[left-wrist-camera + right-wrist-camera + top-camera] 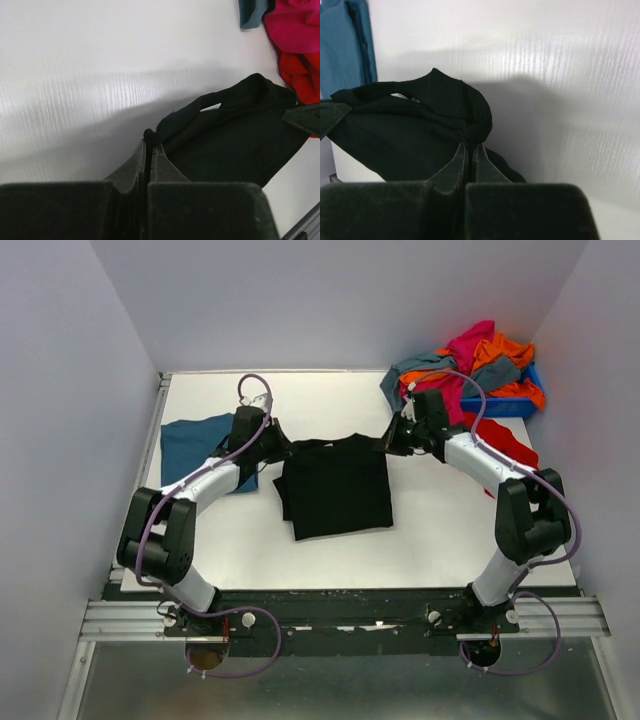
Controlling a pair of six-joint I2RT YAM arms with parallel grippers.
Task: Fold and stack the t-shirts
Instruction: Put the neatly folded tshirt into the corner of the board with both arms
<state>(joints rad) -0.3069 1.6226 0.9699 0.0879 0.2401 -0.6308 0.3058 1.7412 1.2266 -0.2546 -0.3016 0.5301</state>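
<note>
A black t-shirt (335, 488) lies partly folded in the middle of the table, its far edge lifted. My left gripper (283, 448) is shut on its far left corner; the wrist view shows black cloth (235, 130) pinched between the tips (150, 142). My right gripper (386, 443) is shut on the far right corner, cloth (420, 125) bunched at the tips (470, 146). A folded teal-blue t-shirt (205, 445) lies left of the left arm. A heap of magenta, orange, red and grey-blue t-shirts (470, 365) sits at the far right.
A small blue plastic bin (500, 405) stands under the heap at the far right corner. White walls enclose the table on three sides. A metal rail (340, 615) runs along the near edge by the arm bases.
</note>
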